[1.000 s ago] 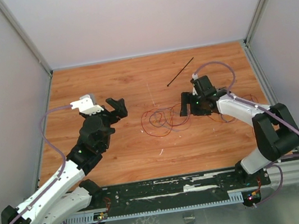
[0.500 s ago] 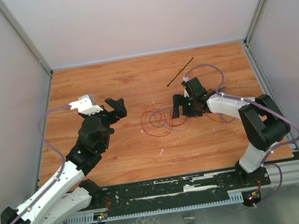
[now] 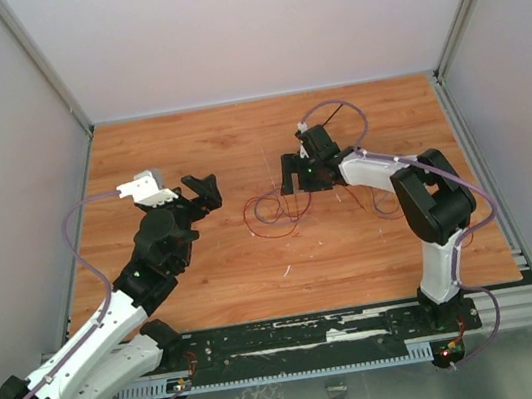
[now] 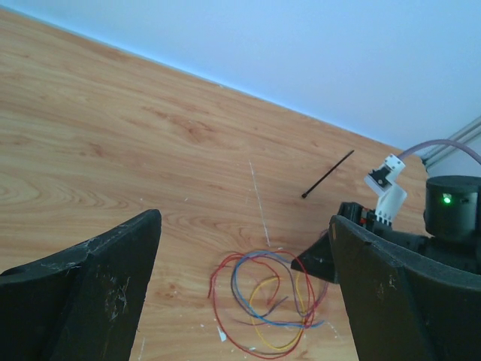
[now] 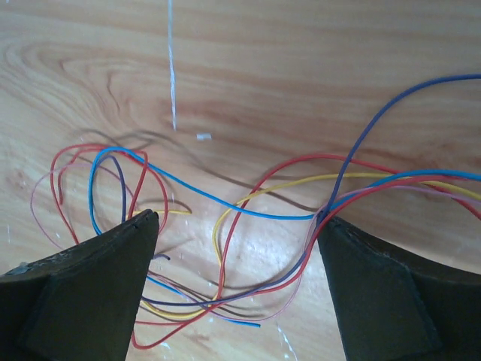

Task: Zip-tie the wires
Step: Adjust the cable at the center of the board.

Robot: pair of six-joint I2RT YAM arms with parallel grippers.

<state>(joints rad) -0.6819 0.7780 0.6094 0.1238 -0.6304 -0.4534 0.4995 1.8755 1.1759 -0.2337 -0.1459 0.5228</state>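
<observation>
Wood table (image 3: 188, 151), boxed in by pale walls on three sides; a metal rail runs along the near edge, on the arm-base side of the wires (image 3: 276, 214). Bare wood all around the wires: a broad stretch to their left, and more beyond them toward the back wall. A few small white scuffs and one thin pale streak show on the wood close to the wires.

The wires lie about mid-table as a loose flat tangle of thin strands, red, blue, yellow and purple, in overlapping loops. Some ends trail off to the right under the right arm.

The zip tie (image 4: 328, 174) is a thin straight black strip lying flat on a diagonal, beyond the wires and to their right, apart from them. In the top view the right arm's lilac cable partly hides it.

The right gripper (image 3: 299, 179) hangs over the middle of the wires, jaws spread wide. In its wrist view strands run between the fingers and nothing is gripped. Can't tell whether the fingertips touch the table.

The left gripper (image 3: 206, 194) is left of the wires, well apart, pointing toward them, jaws fully spread and empty.
</observation>
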